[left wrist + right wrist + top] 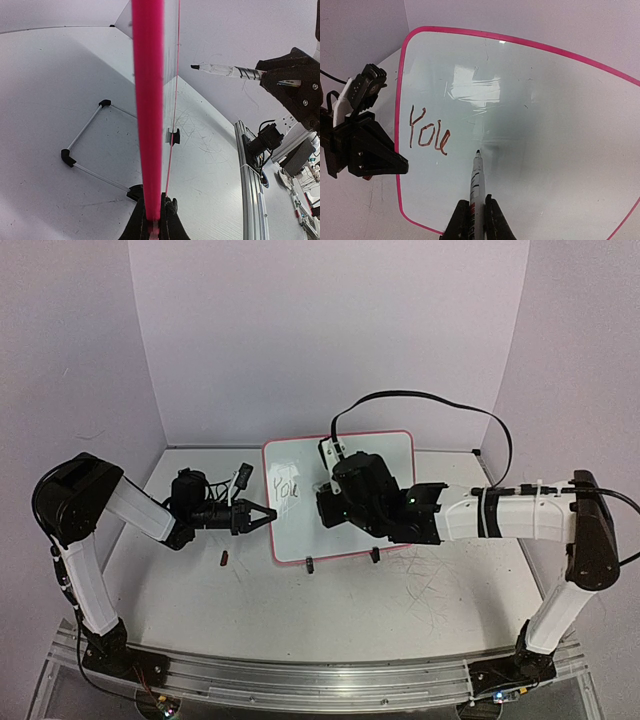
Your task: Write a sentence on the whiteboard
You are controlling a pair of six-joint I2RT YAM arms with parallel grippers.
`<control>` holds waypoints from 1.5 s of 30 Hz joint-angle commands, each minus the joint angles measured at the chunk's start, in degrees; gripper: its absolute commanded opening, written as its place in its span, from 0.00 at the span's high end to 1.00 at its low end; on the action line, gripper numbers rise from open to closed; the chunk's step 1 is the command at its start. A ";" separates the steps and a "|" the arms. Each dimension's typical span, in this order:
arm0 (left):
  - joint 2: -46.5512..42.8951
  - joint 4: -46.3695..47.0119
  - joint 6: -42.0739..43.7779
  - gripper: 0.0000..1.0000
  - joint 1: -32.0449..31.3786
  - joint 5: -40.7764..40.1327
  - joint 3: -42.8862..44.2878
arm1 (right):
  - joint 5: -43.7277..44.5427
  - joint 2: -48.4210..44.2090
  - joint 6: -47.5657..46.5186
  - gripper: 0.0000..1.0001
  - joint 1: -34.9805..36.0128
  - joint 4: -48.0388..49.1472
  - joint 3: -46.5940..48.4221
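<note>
Your left hand (260,517) is clamped on the left rim of the whiteboard (385,455), propping it upright on the bench (400,610). Your right hand (472,222) is pinched tight around the marker (475,185), whose long axis points straight into the board face. The sentence (427,131) reads only "You", at the board's left. The tip sits just right of that word, and the left wrist view shows it slightly off the surface. I'd say the next word runs rightward, across blank board, toward the right arm.
</note>
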 commanded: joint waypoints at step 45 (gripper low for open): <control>-0.88 -2.81 3.34 1.00 -0.19 -3.88 0.69 | -4.42 3.18 -1.99 1.00 -1.94 3.92 4.99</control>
